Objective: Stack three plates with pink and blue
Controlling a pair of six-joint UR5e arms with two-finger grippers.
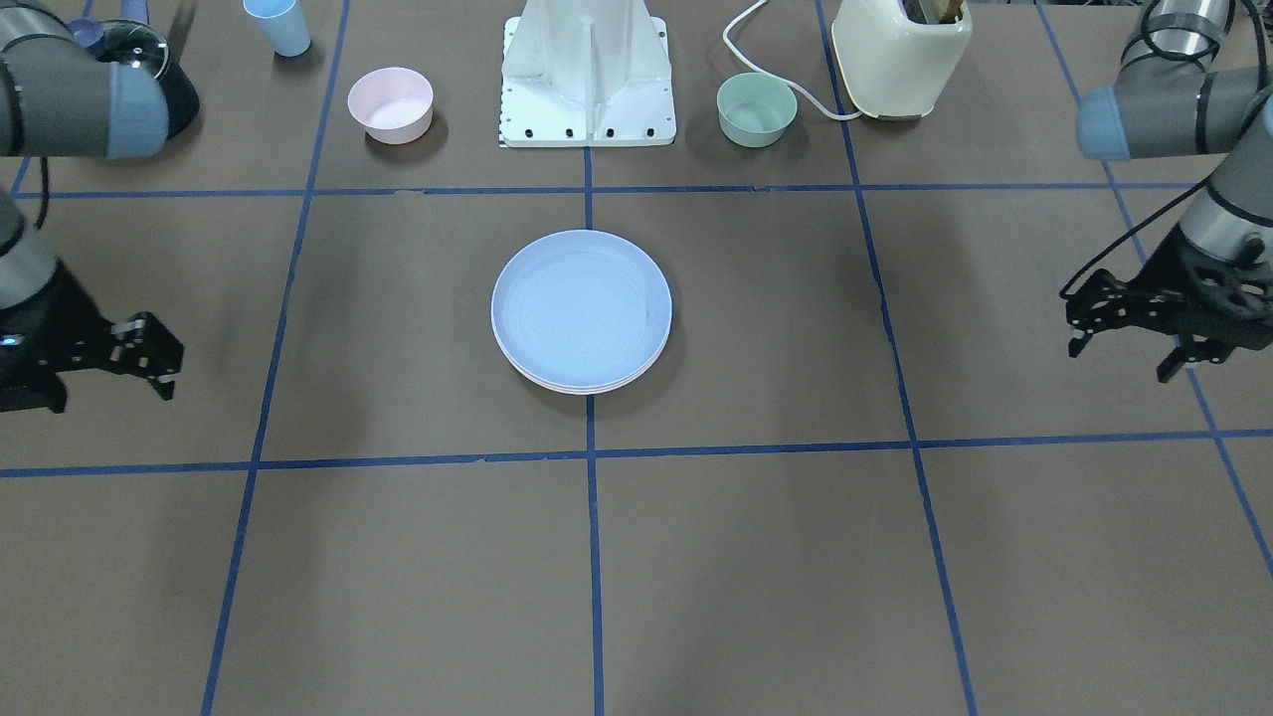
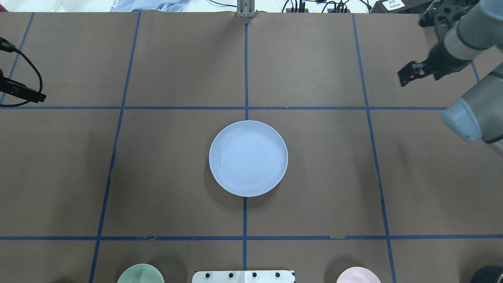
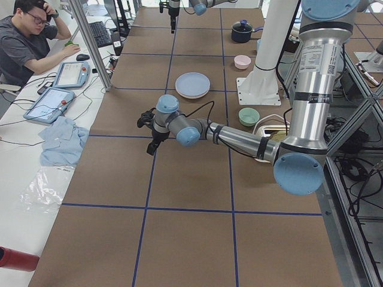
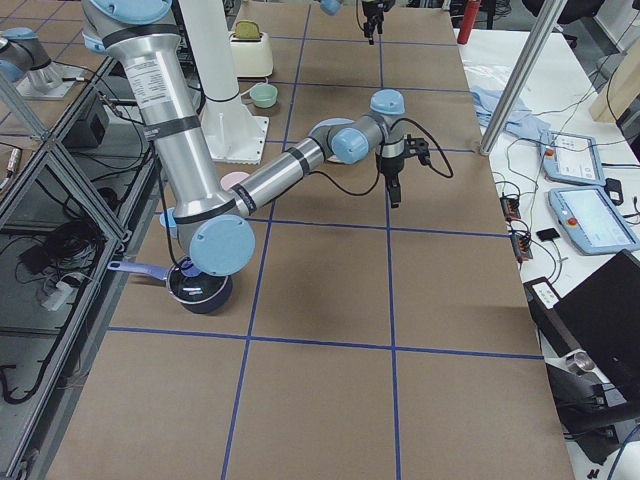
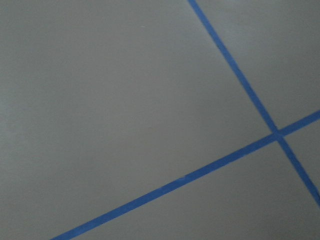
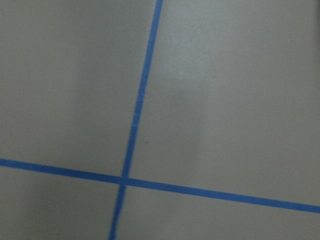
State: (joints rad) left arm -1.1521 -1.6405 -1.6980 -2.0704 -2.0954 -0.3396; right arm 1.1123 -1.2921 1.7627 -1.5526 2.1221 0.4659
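front view: plates (image 1: 582, 308) stacked mid table (image 1: 398, 557), blue on top, two pale rims under. pink bowl (image 1: 390, 102) and green bowl (image 1: 756, 107) empty. left claw (image 1: 1119, 360) and right claw (image 1: 107, 390) both spread wide, holding nothing. overhead: corner label (image 2: 391, 4) too small to read.

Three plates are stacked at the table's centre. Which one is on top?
The pale blue plate: its whole face shows, while the other two plates appear only as thin pale rims beneath its edge in the front-facing view.
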